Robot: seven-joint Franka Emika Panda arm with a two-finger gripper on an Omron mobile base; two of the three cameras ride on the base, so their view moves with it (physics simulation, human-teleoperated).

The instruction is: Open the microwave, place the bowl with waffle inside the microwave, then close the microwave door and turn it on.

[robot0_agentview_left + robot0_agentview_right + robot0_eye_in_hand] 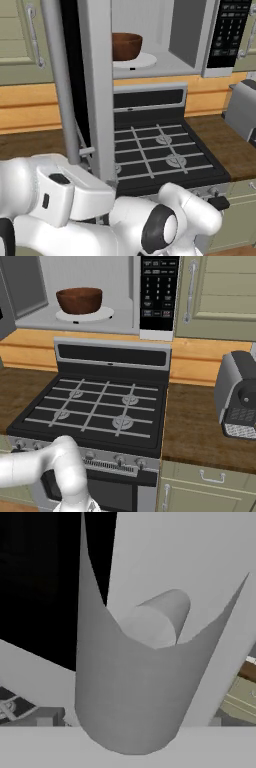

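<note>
Microwave (pixel 100 293) standing open above the stove (pixel 100 401), white turntable (pixel 107 314) exposed. Bowl (pixel 79 300) seated on the turntable, well inside the cavity, clear of the side walls and back from the front lip; also seen past the door edge in the left base view (pixel 126 45). Waffle too small or hidden within the bowl to make out. Keypad strip (pixel 159 288) at the right of the cavity, unobstructed.

Microwave door (pixel 97 90) swung out toward the robot, edge-on in the left base view, its light grey frame reaching down to the front of the stove grates. Long grey bar handle (pixel 61 80) upright on the door's outer side, just left of the frame edge, its lower end near the white arm. In the hand view, handle (pixel 125 677) very close and large, with its mounting post (pixel 160 619) joining it to the grey frame; black door glass at upper left.

Gripper fingertips not distinguishable against the handle, so cannot tell whether clenched or released.

Coffee machine on the wooden counter (pixel 192 431) to the right of the stove, well apart from the door.
</note>
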